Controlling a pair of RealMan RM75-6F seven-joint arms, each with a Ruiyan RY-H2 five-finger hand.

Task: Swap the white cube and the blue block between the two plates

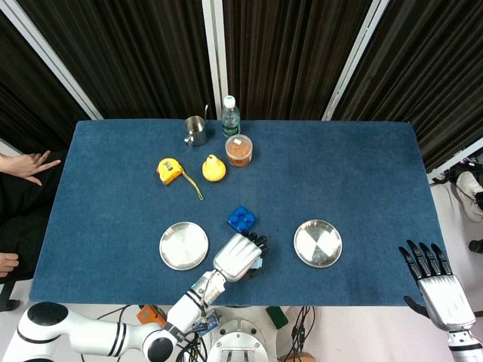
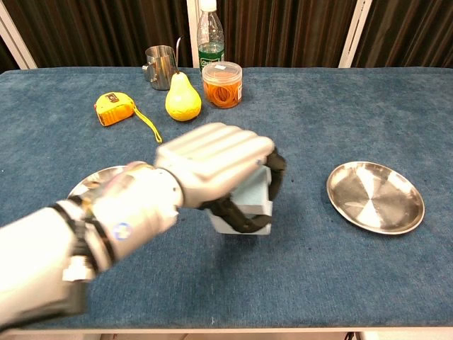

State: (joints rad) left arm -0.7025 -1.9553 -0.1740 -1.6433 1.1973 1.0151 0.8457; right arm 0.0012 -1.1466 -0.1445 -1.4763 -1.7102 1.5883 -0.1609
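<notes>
My left hand [image 1: 238,256] [image 2: 216,166] grips the white cube [image 2: 249,208] and holds it above the cloth between the two plates. The cube shows pale under the fingers in the chest view; the head view hides it beneath the hand. The blue block [image 1: 241,218] lies on the cloth just beyond the hand, hidden in the chest view. The left plate [image 1: 183,245] [image 2: 95,183] stands bare. The right plate [image 1: 318,243] [image 2: 375,196] is bare too. My right hand [image 1: 441,286] hangs open off the table's near right corner.
At the back stand a steel cup [image 1: 195,131], a bottle [image 1: 230,115], a jar with an orange filling [image 1: 238,150], a yellow pear [image 1: 213,167] and a yellow tape measure [image 1: 169,170]. A person's hand [image 1: 32,164] rests at the left edge.
</notes>
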